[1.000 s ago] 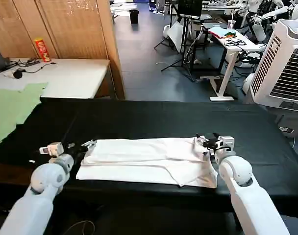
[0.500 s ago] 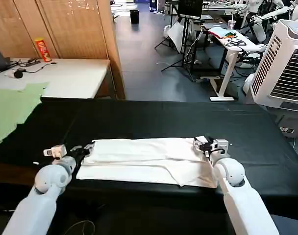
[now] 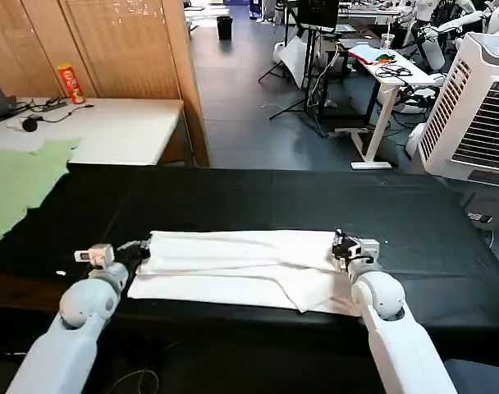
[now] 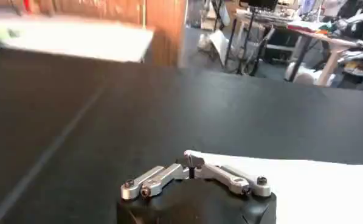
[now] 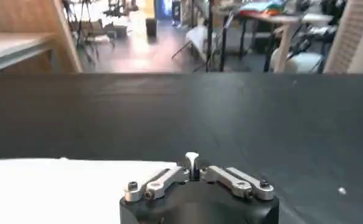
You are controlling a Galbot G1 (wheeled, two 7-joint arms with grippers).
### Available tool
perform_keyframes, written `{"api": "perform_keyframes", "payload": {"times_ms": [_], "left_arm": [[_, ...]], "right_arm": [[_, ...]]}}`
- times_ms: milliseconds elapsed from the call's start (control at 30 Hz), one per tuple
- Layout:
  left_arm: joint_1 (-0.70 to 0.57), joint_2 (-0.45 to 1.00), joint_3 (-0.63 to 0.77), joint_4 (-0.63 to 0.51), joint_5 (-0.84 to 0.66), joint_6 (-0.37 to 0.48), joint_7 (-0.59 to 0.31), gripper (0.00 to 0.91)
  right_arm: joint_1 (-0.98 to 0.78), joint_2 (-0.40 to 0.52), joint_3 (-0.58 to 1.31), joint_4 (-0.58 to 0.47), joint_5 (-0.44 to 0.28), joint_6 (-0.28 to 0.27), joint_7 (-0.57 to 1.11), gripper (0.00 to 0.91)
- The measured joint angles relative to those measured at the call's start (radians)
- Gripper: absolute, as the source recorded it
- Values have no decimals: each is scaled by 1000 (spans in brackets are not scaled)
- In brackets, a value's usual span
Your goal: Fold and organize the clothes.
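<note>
the white t-shirt (image 3: 241, 267) lies folded into a long flat band across the black table's near edge.

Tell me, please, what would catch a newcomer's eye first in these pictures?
The white T-shirt, folded into a long band, stands out against the black table near its front edge. The left pincer is shut on the shirt's left end and the right pincer on its right end. A pale green cloth lies at the table's far left.

head view high above black table (image 3: 233, 193), wrist views low, probably level
</note>
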Motion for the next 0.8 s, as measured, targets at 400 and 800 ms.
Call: {"api": "perform_keyframes", "payload": {"times_ms": [400,800], "left_arm": [[-25,14,-16,16,32,-36,18,878],[33,73,-86,-69,-125,3,1,878]], "right_arm": [[-48,-19,38,65,38,-9,-50,878],[-161,-68,117,267,131,7,-19,878]]}}
